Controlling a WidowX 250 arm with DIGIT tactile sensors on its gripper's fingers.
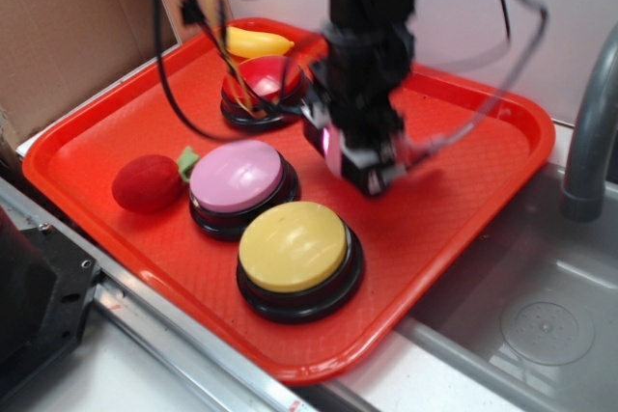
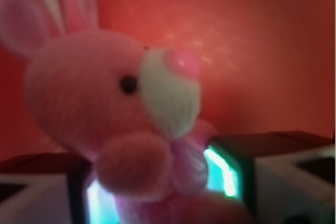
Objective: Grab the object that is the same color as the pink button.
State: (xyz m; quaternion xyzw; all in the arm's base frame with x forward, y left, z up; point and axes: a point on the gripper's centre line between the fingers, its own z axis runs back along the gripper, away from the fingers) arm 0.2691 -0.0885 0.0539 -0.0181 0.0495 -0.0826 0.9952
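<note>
Wrist view shows the pink plush bunny (image 2: 113, 114) filling the frame, its body sitting between the two fingers (image 2: 273, 177) with its head, ears and white muzzle standing up out of them, and the lilac bow (image 2: 186, 161) pressed close to the right-hand pad; the fingers are drawn in against the toy's lower body, so the gripper (image 2: 163, 192) appears to have it clamped. From the exterior view the gripper (image 1: 362, 156) is blurred with motion over the bare middle of the red tray (image 1: 463, 238), a sliver of pink showing at its tip, just beside the pink button (image 1: 237, 180) and the red button (image 1: 266, 84) but apart from both. The grasp looks low on a soft, squashy body, so holding firm pressure matters: plush compresses and may slide out. A straight upward lift probably serves best, clearing the yellow button (image 1: 294, 248) and the red plush strawberry (image 1: 145, 183), and avoiding the dangling cables (image 1: 179, 94). Whether the bunny is clear of the tray cannot be told.
</note>
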